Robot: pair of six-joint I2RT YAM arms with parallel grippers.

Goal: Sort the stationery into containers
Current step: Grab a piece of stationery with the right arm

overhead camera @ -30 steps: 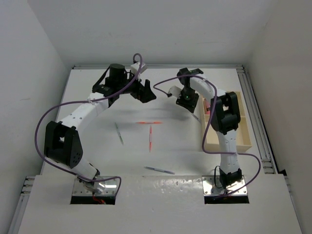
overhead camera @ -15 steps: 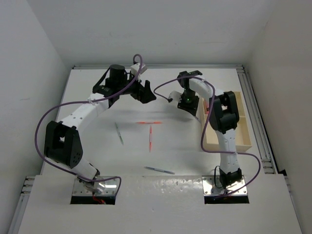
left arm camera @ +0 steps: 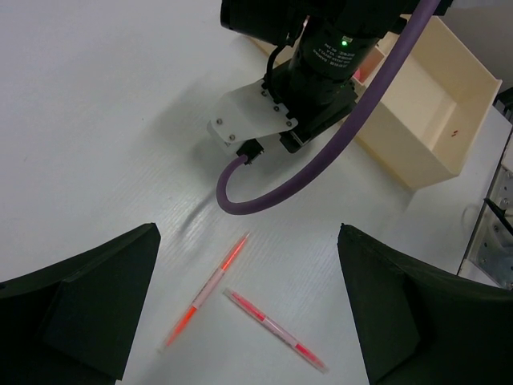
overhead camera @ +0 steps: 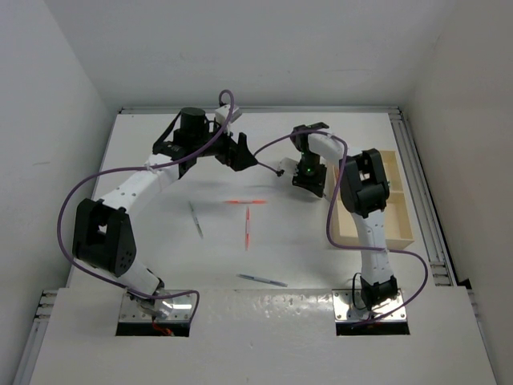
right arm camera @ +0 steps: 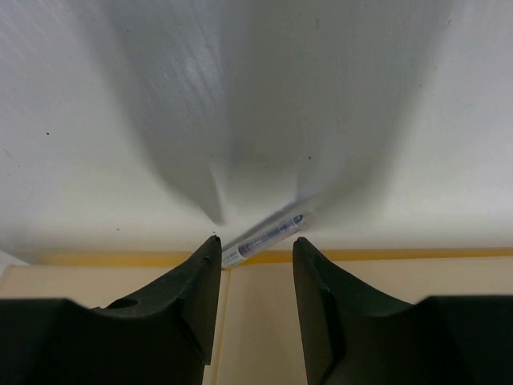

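Grey pen [overhead camera: 262, 280] lies closest to the table's [overhead camera: 160, 241] near edge. Beyond it are a teal pen [overhead camera: 195, 218] and two orange-red pens [overhead camera: 247, 228] at mid-table. The wooden tray [overhead camera: 385, 239] sits along the right edge. The right gripper [right arm camera: 255, 239], jaws narrowly parted, frames a blue pen [right arm camera: 272, 231] lying against the tray's rim. Farther back, the left gripper [overhead camera: 240, 152] gapes wide, holding nothing.

Orange-red pens [left arm camera: 210, 289], pale wooden tray [left arm camera: 417, 96] with a red dot [left arm camera: 455, 132], purple cable [left arm camera: 321, 164], white table [left arm camera: 96, 120].
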